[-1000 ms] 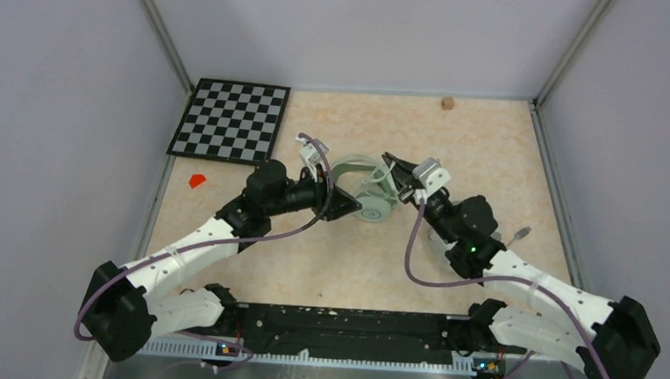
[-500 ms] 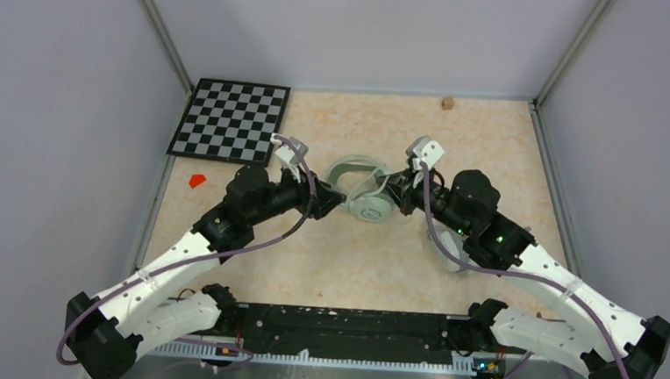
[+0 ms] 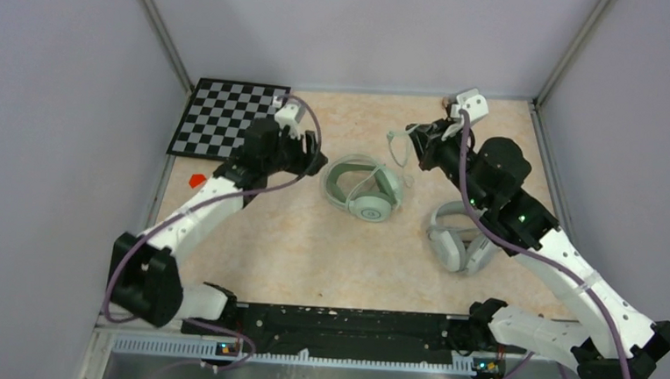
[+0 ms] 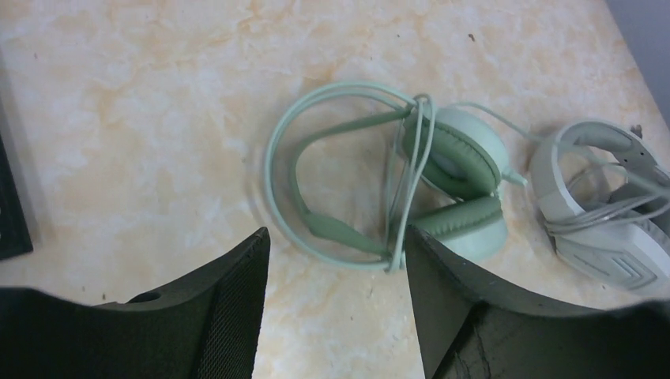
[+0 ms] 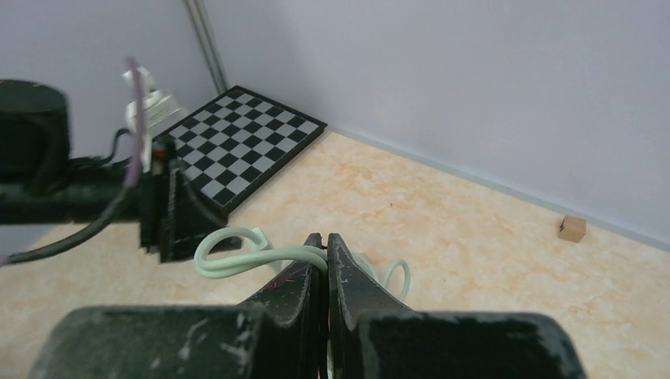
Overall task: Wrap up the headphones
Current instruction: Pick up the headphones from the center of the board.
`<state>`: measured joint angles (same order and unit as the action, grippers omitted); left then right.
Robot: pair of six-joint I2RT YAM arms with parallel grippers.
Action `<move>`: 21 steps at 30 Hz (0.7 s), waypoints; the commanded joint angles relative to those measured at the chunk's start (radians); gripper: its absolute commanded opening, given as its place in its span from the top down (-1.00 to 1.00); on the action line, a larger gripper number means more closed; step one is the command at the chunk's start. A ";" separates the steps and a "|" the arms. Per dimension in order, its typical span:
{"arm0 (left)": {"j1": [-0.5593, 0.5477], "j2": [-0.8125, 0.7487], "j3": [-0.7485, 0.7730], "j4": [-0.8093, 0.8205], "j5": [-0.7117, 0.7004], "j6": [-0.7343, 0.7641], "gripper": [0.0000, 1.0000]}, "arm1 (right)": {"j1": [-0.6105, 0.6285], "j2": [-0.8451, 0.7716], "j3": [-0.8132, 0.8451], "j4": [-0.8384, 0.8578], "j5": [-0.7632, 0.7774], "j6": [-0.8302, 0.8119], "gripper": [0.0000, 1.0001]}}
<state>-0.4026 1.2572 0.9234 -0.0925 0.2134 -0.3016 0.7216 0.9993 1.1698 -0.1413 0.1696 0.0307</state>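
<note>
The mint-green headphones (image 3: 362, 189) lie flat mid-table, round cups together, with pale-green cable (image 4: 411, 174) looped across the band. My left gripper (image 3: 313, 151) hovers just left of them, open and empty; in its wrist view the jaws (image 4: 336, 237) stand wide apart, framing the headband (image 4: 276, 150). My right gripper (image 3: 415, 143) is raised behind the headset, shut on the pale-green cable (image 5: 237, 257), which curls out to the left of the closed fingertips (image 5: 325, 239). The white headphones (image 3: 460, 241) rest to the right under my right arm, grey cable on them (image 4: 608, 209).
A checkerboard (image 3: 230, 120) lies at the back left, with a small red piece (image 3: 197, 180) in front of it. A small wooden cube (image 3: 447, 102) sits by the back wall. Grey walls close in three sides of the table.
My left gripper opened and drew back to the left, away from the green headset. My right gripper rose and swung toward the back right with the cable, uncovering the white headset.
</note>
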 commanded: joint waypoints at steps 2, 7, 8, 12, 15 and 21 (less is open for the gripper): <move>0.010 0.263 0.231 -0.036 0.112 0.142 -0.36 | -0.004 -0.069 -0.068 0.067 -0.048 0.066 1.00; 0.011 0.478 0.384 -0.118 0.145 0.208 -0.38 | -0.004 -0.086 -0.082 0.078 -0.050 0.056 1.00; 0.010 0.507 0.390 -0.117 0.141 0.214 -0.38 | -0.004 -0.090 -0.077 0.077 -0.046 0.051 1.00; 0.011 0.602 0.404 -0.098 0.120 0.235 -0.37 | -0.004 -0.122 -0.073 0.075 -0.030 0.041 1.00; 0.010 0.655 0.421 -0.087 0.118 0.251 -0.37 | -0.003 -0.156 -0.087 0.086 -0.043 0.040 1.00; 0.008 0.737 0.457 -0.082 0.080 0.274 -0.36 | -0.004 -0.189 -0.111 0.080 -0.020 0.015 1.00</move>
<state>-0.3935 1.9671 1.3201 -0.2035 0.3218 -0.0673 0.7216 0.8360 1.0729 -0.1040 0.1307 0.0673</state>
